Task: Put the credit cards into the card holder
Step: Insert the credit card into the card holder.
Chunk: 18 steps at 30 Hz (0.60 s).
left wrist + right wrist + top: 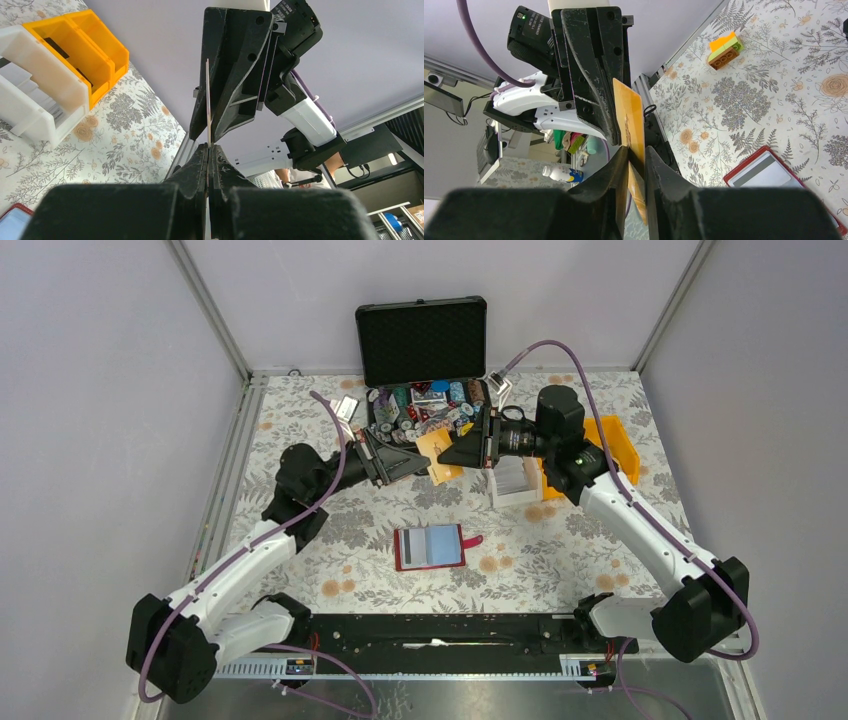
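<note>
— Where does our card holder (pixel 432 547) lie?
— Open on the table (pixel 600 540), below both grippers, between our arms.
— And above it?
— Our left gripper (pixel 208 146) clamps the gold card (pixel 629 115) edge-up in mid-air. Our right gripper (pixel 636 150) straddles it narrowly, but we cannot tell whether it pinches.

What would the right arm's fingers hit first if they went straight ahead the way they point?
Most likely the left arm's fingers: they face the right arm's fingers tip to tip, pinching the tan-gold card that stands between the right ones. How much gap lies between them is hard to judge.
</note>
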{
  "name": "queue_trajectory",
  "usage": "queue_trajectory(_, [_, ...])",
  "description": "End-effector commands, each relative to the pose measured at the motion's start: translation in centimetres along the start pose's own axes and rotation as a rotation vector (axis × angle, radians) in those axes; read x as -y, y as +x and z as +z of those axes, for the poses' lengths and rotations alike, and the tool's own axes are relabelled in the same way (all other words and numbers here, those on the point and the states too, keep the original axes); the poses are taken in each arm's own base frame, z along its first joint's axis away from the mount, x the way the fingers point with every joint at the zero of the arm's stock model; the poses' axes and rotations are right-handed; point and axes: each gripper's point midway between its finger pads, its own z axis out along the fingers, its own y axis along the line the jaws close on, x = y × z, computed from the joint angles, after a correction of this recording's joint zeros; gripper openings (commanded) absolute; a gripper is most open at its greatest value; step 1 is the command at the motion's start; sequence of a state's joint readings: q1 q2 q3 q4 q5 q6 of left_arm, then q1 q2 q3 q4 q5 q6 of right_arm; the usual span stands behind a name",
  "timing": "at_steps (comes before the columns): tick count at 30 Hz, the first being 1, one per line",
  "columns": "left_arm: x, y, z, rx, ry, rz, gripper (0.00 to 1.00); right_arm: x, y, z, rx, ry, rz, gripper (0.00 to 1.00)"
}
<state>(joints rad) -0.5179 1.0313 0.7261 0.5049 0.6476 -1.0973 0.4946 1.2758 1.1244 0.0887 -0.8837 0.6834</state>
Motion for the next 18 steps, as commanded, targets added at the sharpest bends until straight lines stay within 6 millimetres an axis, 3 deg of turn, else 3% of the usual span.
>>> queue_trajectory(1, [5.1,-1.2,-1.1,0.048,0.179,0.112,0.00,0.0,-1.0,-0.6,0.044,0.021,-0.031,0.23])
queue_trajectory(15, [5.2,-1.1,-1.8,0.045,0.181,0.114,0.00,0.5,-1.5,-1.5,0.079,0.022,-0.009,0.16])
queue_trajectory(18, [5.2,-1.1,-1.9,0.044,0.179,0.117,0.00,0.5,-1.4,-1.6,0.083,0.014,-0.003,0.03])
